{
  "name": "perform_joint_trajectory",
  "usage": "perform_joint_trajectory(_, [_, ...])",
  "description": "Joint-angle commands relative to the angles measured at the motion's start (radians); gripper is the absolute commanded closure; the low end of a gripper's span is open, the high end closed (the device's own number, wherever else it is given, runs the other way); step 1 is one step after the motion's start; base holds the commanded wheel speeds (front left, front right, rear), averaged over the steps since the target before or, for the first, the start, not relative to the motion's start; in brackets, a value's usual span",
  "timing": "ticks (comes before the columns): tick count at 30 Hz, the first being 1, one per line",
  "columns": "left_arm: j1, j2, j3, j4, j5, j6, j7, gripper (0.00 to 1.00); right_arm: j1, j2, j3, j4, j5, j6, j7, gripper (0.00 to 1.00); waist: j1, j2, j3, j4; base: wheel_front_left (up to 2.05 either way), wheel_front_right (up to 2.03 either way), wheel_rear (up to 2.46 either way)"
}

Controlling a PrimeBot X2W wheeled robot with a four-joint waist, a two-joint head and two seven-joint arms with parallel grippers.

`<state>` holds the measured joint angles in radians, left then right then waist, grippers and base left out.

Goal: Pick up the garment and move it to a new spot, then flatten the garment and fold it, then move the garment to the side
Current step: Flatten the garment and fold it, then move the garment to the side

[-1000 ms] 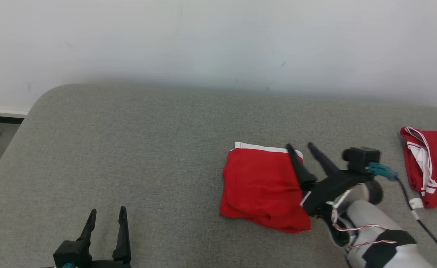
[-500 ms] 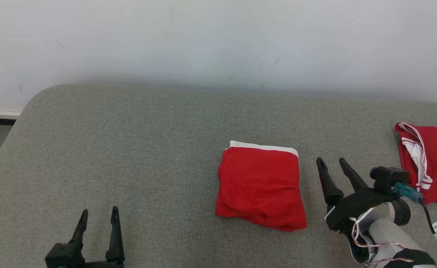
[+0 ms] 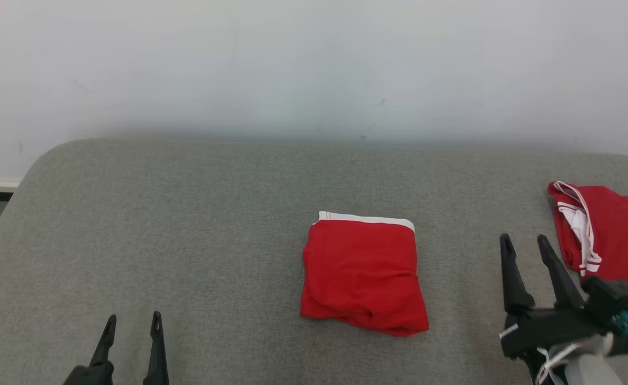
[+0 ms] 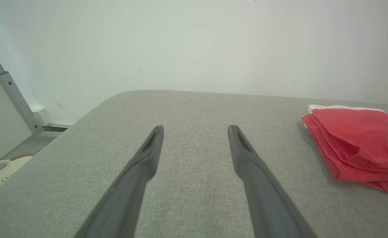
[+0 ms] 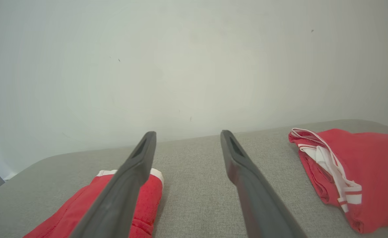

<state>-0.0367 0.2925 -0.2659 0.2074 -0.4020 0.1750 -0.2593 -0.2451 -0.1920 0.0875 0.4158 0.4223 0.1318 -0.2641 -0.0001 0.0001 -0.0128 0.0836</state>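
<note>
A folded red garment (image 3: 363,272) with a white waistband at its far edge lies flat on the grey cushioned surface (image 3: 212,224), a little right of centre. It shows at the right in the left wrist view (image 4: 355,145) and at the lower left in the right wrist view (image 5: 141,205). My right gripper (image 3: 525,244) hovers open to the right of it, apart from the cloth, with nothing between its fingers. My left gripper (image 3: 133,322) stands open and empty at the lower left, well away from the garment.
Another red garment (image 3: 607,235) with white striped trim lies folded at the right edge, just right of my right gripper (image 5: 186,138), also seen as red cloth (image 5: 349,168) in the right wrist view. A pale wall (image 3: 314,64) backs the surface. The surface's rounded left end (image 3: 30,171) drops to the floor.
My right gripper has drawn back off the folded garment, right and toward me, leaving it lying on the surface. The head camera has shifted, so the whole scene slid. The left gripper sits lower in view.
</note>
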Motion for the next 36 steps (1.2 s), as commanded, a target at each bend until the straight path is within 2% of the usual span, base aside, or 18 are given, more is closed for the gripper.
perform_joint_trajectory(1, [0.029, 0.007, 0.000, -0.003, 0.014, -0.002, -0.005, 0.00, 0.065, 0.015, -0.042, -0.061, -0.039, -0.002, 0.000, 0.00, 0.0001, -0.0001, -0.011, -0.016, 0.00, 0.00, 0.00])
perform_joint_trajectory(5, [0.050, 0.012, 0.009, -0.015, 0.020, -0.002, -0.006, 0.00, 0.161, 0.043, -0.101, -0.175, -0.087, -0.002, -0.001, 0.00, 0.0001, -0.0001, -0.021, -0.036, 0.00, 0.00, 0.00])
perform_joint_trajectory(15, [0.090, 0.025, 0.022, -0.059, 0.039, -0.014, -0.005, 0.00, 0.306, 0.097, -0.137, -0.314, -0.126, -0.002, -0.001, 0.00, 0.0001, -0.0001, -0.038, -0.064, 0.00, 0.00, 0.00])
perform_joint_trajectory(23, [0.112, 0.045, 0.032, -0.093, 0.052, -0.039, -0.006, 0.00, 0.363, 0.116, -0.091, -0.309, -0.137, -0.002, -0.001, 0.00, 0.0001, -0.0001, -0.042, -0.075, 0.00, 0.00, 0.00])
perform_joint_trajectory(36, [0.142, 0.036, 0.068, -0.113, 0.068, -0.041, -0.006, 0.00, 0.359, 0.132, -0.072, -0.283, -0.158, -0.002, -0.001, 0.00, 0.0001, -0.0001, -0.040, -0.066, 0.00, 0.00, 0.00])
